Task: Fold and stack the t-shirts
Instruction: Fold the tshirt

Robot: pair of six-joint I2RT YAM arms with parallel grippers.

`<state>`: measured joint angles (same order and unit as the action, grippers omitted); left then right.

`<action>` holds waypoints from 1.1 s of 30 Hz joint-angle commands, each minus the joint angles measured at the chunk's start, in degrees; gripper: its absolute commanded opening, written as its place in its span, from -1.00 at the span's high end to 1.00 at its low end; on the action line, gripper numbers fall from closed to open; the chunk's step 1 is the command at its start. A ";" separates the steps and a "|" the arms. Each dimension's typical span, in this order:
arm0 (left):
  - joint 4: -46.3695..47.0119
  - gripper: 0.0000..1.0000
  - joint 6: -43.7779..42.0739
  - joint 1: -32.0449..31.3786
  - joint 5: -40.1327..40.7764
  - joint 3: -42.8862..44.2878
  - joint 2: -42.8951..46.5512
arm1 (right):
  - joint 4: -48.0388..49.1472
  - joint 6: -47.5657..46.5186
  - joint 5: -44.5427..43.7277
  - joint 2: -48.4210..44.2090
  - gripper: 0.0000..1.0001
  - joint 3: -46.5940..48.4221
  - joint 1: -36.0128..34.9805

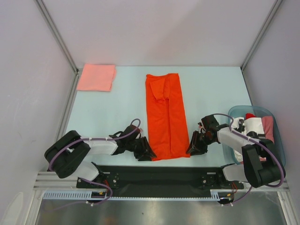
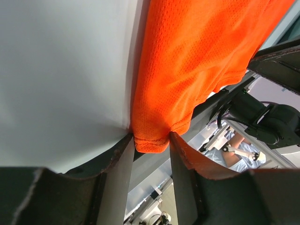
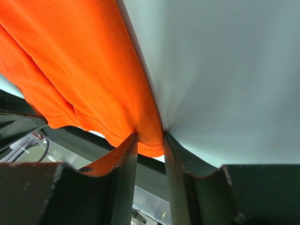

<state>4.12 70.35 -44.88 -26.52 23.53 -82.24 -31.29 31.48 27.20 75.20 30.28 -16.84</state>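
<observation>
The bright orange-red mesh-knit t-shirt [image 1: 164, 117] lay as a long narrow strip, its near hem spanning the gap between the two grippers and its length running straight away from them. The left gripper [image 2: 150, 140] stood partly closed around the strip's near-left corner, the cloth touching both fingers; whether the pinch was firm could not be told. The right gripper [image 3: 149, 138] looked clamped on the near-right corner, with the hem bunched between its fingers.

The knit seemed light, limp and thin. It would probably sag and slide unless both layers of the hem were caught, so the doubled, stitched corners were the sensible hold.

A pale salmon-pink folded cloth shirt [image 1: 96, 77] sat well beyond the left gripper, off to its outer side. Just outside the right gripper stood a translucent blue-green plastic tub [image 1: 276, 126] holding more shirts. The pale blue-grey smooth table [image 1: 211, 93] puckered slightly under the fingertips. Plain white enclosure walls [image 1: 164, 28] closed it in.
</observation>
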 commanded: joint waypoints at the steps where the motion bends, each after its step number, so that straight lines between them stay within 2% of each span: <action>1: -9.13 0.11 -3.28 -0.47 8.24 -1.48 -4.42 | 0.97 -0.37 -2.42 1.61 0.31 -1.37 -0.74; 5: -11.68 0.13 -3.90 -0.47 10.61 0.20 -4.34 | 0.88 -0.46 -2.59 1.53 0.31 -1.45 -1.35; 7: -11.94 0.20 -3.73 -0.47 11.49 0.03 -4.07 | 0.62 -0.29 -2.85 1.44 0.31 -1.45 -1.70; 12: -10.80 0.52 -3.02 -0.47 11.58 -1.29 -4.77 | -1.23 0.33 -4.87 0.21 0.27 -1.10 -2.14; 14: -10.71 0.57 -3.02 -0.47 11.67 -1.56 -4.60 | -2.02 1.12 -6.45 -0.84 0.17 -1.02 -2.32; 24: -12.03 0.93 -5.30 -0.47 12.28 -0.50 -4.07 | -1.41 3.05 -6.90 -0.76 0.18 -1.81 -2.85; 27: -13.78 0.99 -6.62 -0.47 13.25 0.46 -3.37 | -0.71 3.23 -6.90 -0.58 0.38 -2.16 -2.93; 28: -14.22 0.99 -7.06 -0.47 14.03 0.99 -3.11 | -0.70 3.32 -6.90 -0.93 0.62 -2.33 -2.85; 31: -16.15 0.99 -8.47 -0.47 14.66 2.22 -2.06 | -0.88 3.84 -6.64 -2.33 1.00 -2.68 -2.85; 33: -18.08 0.99 -9.69 -0.64 15.45 3.10 -1.09 | -0.18 4.55 -6.20 -4.79 1.00 -3.21 -2.85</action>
<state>-2.83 66.41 -45.50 -22.81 27.18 -83.00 -31.20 35.42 24.01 72.93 28.71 -19.40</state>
